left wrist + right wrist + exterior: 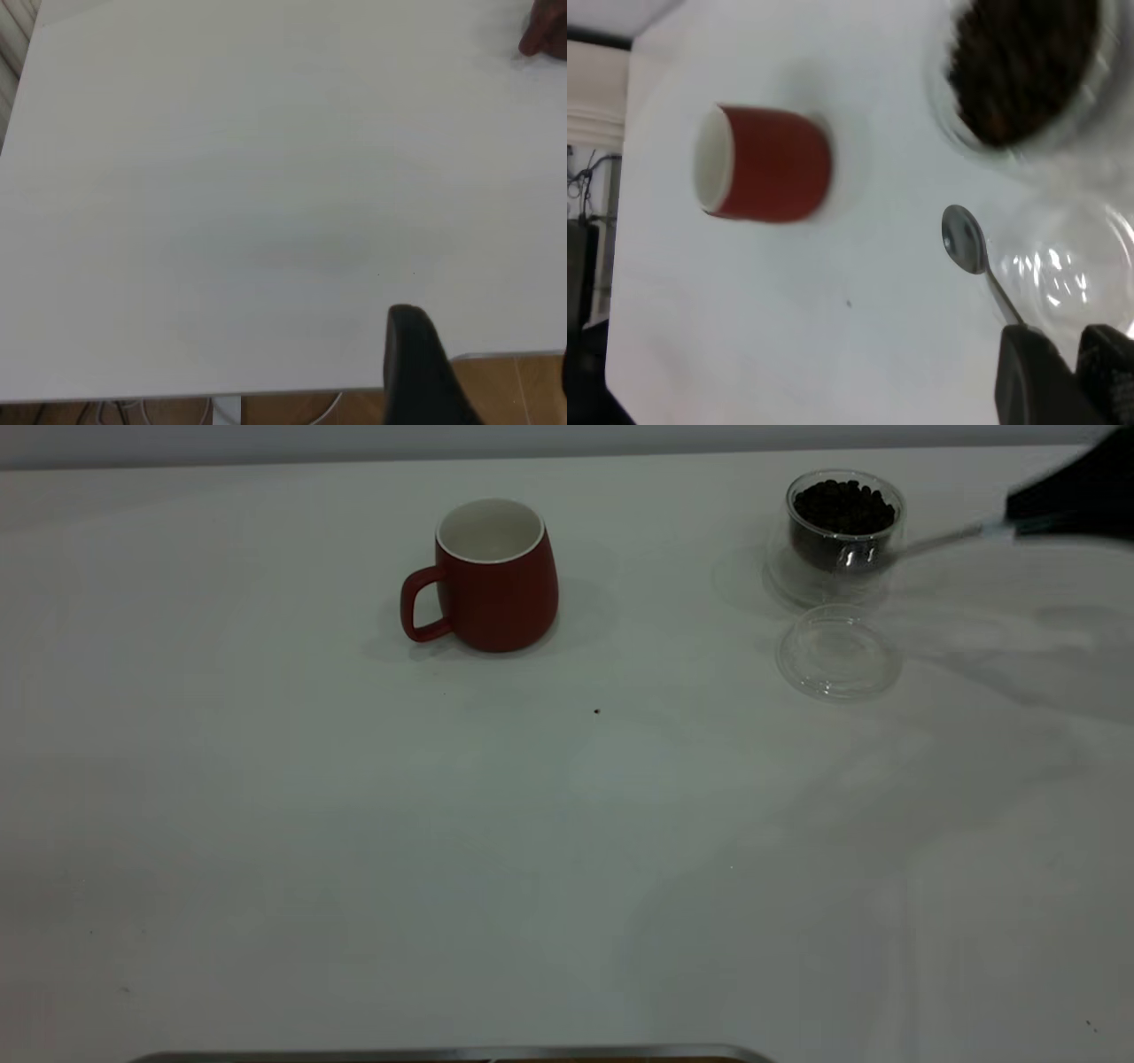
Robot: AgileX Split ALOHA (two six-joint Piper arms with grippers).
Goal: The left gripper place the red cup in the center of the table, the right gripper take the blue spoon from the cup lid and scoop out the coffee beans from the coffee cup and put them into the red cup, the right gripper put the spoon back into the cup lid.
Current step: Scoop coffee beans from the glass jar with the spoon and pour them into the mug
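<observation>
Surface: plain white table (266, 824) fills the exterior view; one dark speck (596, 711) lies near the middle
Left gripper: out of the exterior view; the left wrist view shows one black finger (416, 363) over bare table near its edge; I cannot tell whether the claw is wide or narrow
Red cup (492, 576): upright near the table's middle, handle pointing left; the white inside looks empty
Cup lid (837, 651): lies flat just in front of the coffee cup; nothing rests in it
Coffee cup (837, 536): at the far right, heaped with coffee beans (843, 506)
Blue spoon (930, 542): held level, bowl in front of the glass wall, not yet among the beans
Right gripper (1063, 372): enters from the right edge, clamped on the spoon's handle
Progress: cup placed and spoon lifted, I judge; scooping, pouring and returning the spoon remain
</observation>
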